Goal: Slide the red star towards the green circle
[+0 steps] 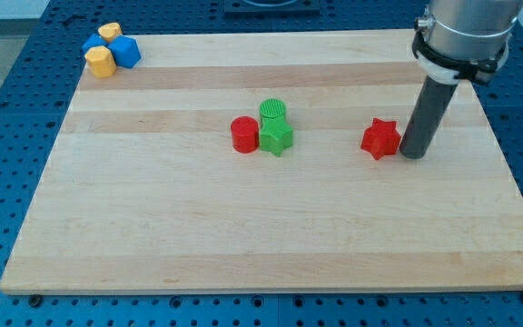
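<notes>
A lab: wooden board (271, 227) on blue perforated bench (25, 100)

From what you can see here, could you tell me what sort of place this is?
Probably a robotics lab bench: a wooden board lies on a blue perforated mounting table, small coloured blocks such as the red star sit on it, and my tip rests beside that star.

table (152, 236): pale wood with lighter and darker stripes | star (380, 138): red | circle (273, 110): green, ridged top | second star (276, 137): green | cylinder (244, 134): red | corner blocks: two yellow (101, 62) (109, 32), two blue (125, 51) (93, 43) | my tip (413, 154): dark grey rod | surround (7, 109): blue, dotted with holes
</notes>
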`<act>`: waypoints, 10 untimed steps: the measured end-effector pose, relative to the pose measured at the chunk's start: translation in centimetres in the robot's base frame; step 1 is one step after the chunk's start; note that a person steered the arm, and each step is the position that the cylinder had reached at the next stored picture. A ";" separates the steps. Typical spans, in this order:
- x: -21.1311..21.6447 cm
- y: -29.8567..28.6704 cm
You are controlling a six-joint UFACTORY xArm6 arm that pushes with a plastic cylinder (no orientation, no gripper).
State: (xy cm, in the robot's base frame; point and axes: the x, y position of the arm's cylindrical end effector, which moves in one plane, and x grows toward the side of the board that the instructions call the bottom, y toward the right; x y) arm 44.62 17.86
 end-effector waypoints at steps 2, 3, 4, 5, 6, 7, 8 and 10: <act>-1.5 -1.4; -0.4 -0.9; 0.4 -1.4; 0.0 -2.8; 0.0 -4.2; -0.1 -6.1; -0.4 -7.4; -2.3 -8.2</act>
State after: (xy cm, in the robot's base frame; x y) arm 42.31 9.67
